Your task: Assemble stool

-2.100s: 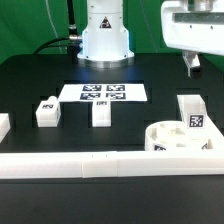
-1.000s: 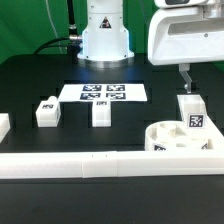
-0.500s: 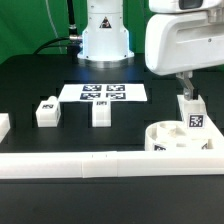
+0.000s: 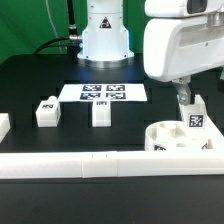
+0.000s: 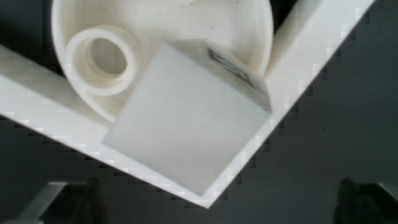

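Observation:
The round white seat [image 4: 172, 141] lies at the exterior view's right, against the long rail. One white leg [image 4: 192, 116] with a tag stands upright at its far side; its foot is hidden by the seat's rim. Two more legs [image 4: 46, 112] [image 4: 100, 114] stand apart at the left and middle. My gripper [image 4: 184, 95] hangs open just above the upright leg. In the wrist view the leg's top [image 5: 187, 120] lies over the seat [image 5: 169, 35], with one socket [image 5: 103, 58] showing, and my gripper [image 5: 214, 203] is open and empty, one fingertip [image 5: 61, 200] on each side.
The marker board [image 4: 104, 92] lies flat at the middle back. A long white rail [image 4: 90, 165] runs along the front, and it also shows in the wrist view [image 5: 329, 55]. A small white piece [image 4: 3, 124] sits at the left edge. The robot base [image 4: 105, 35] stands behind.
My gripper has come from the upper right, leftward and down, and now hangs just over the upright leg. The stool parts have not moved.

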Motion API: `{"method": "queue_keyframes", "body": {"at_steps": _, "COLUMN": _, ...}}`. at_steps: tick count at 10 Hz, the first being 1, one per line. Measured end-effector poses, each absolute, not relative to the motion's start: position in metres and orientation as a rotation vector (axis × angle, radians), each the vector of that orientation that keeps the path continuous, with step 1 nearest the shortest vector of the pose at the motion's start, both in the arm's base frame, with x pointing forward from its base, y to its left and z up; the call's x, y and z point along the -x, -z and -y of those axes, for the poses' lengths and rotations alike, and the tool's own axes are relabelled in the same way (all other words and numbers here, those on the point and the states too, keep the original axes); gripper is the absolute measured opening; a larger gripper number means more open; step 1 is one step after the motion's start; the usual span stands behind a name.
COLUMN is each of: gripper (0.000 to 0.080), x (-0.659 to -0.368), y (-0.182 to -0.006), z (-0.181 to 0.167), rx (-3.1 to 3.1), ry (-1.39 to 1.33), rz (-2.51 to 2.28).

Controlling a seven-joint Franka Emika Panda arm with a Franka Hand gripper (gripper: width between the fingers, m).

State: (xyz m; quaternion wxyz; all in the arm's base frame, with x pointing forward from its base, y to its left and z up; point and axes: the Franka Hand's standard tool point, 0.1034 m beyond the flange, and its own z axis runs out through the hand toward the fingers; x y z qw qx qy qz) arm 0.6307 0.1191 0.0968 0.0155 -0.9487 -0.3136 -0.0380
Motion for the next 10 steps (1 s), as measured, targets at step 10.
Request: {"method": "queue_keyframes", "body": {"at_steps": 10, "gripper": 0.0649, "x": -0.632, "y": -0.081, "z": -0.11, "rx": 2.473, "ry": 0.099, "rz": 2.066}}
